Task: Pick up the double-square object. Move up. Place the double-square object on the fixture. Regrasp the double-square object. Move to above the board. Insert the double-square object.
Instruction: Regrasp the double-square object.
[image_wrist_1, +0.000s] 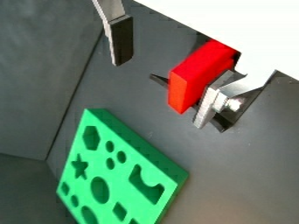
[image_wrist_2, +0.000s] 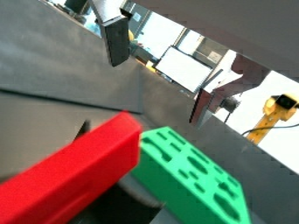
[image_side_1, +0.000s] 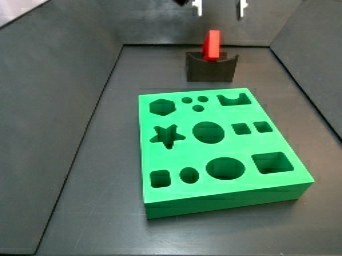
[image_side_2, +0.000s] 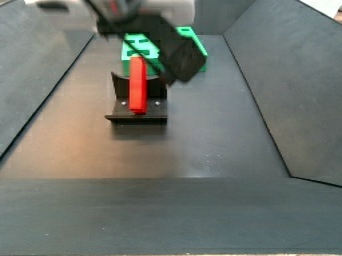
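In a side view the board (image_side_1: 221, 150) sits nearest us, the fixture (image_side_1: 211, 67) behind it with the double-square object (image_side_1: 211, 43) standing upright in its notch. So we'd say the gripper (image_side_1: 219, 8) hangs right above it, spread wide and empty, long axis pointing at it. The gripper is cut off at the frame edge.

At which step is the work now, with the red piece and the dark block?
Done: the red double-square plastic object stands in the dark notched fixture, placed there. In hand: nothing; the gripper hangs above it, open and empty, its silver fingers apart. Left: regrasping, moving above the green cut-out board, and inserting.
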